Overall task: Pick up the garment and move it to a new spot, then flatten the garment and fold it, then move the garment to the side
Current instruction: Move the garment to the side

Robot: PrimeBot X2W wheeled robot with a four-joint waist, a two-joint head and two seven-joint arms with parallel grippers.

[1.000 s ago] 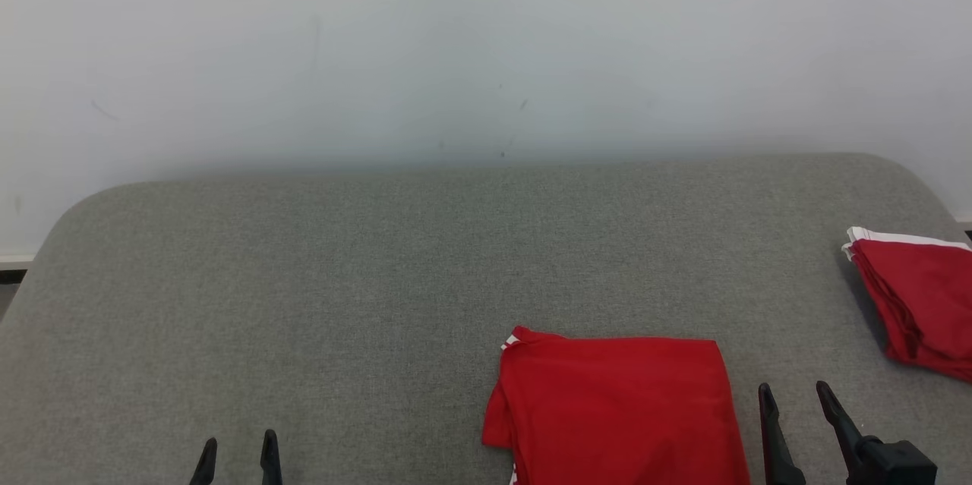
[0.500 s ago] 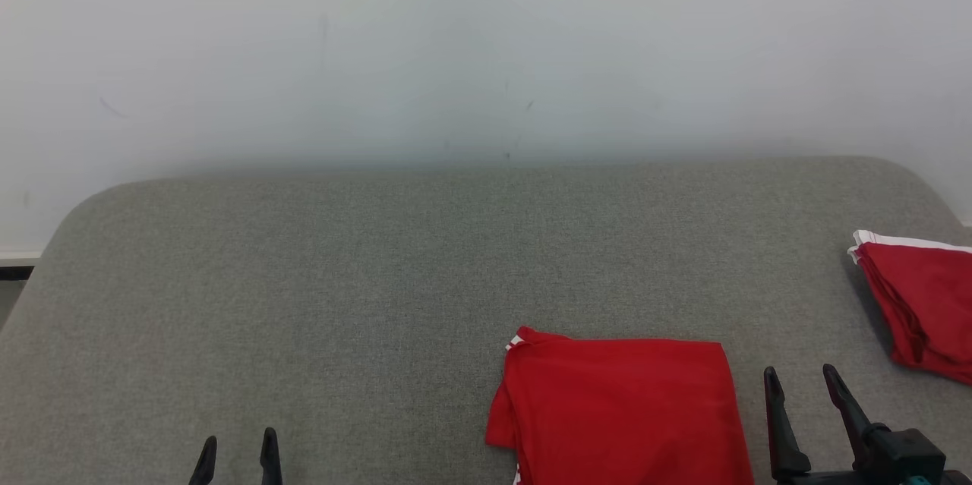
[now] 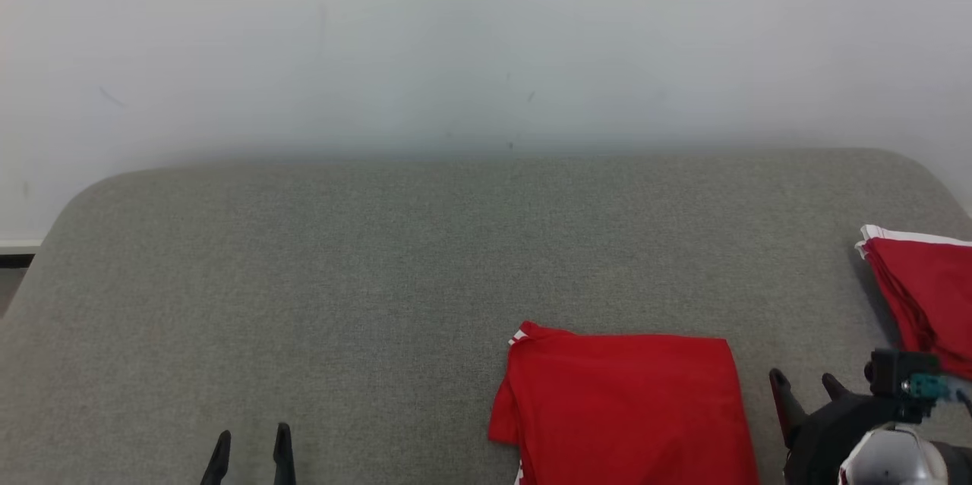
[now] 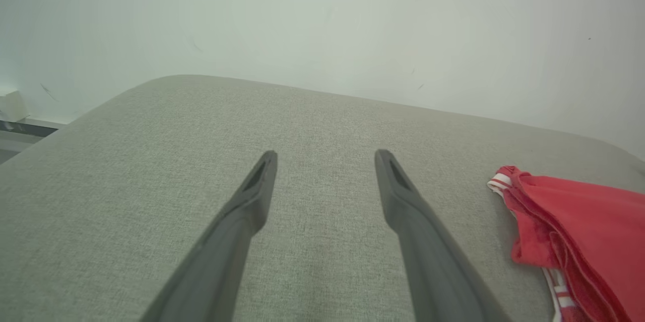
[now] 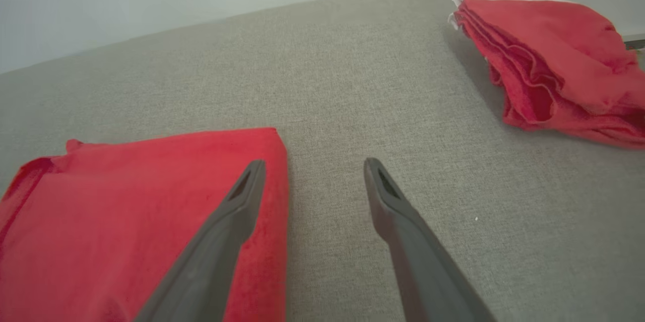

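Observation:
A red garment (image 3: 623, 409) lies folded flat on the grey cushioned surface (image 3: 380, 265), near its front edge, right of centre. White trim shows at its far left corner. My right gripper (image 3: 805, 382) stands open just right of the garment, nothing between its fingers; in the right wrist view the gripper (image 5: 312, 166) hovers over the garment's (image 5: 126, 216) right edge. My left gripper (image 3: 253, 439) is open at the lower left, well apart from the cloth. The left wrist view has this gripper (image 4: 326, 153) over bare fabric, the garment (image 4: 579, 231) off to its right.
A second red garment (image 3: 926, 295) with a white edge lies bunched at the surface's right side, also seen as a folded red pile (image 5: 549, 60) in the right wrist view. A pale wall (image 3: 456, 45) rises behind the surface. The surface's left half is bare grey fabric.
The right arm has turned and tipped downward, so its wrist and pale forearm now show at the lower right. The head camera has shifted slightly. The garments lie as before.

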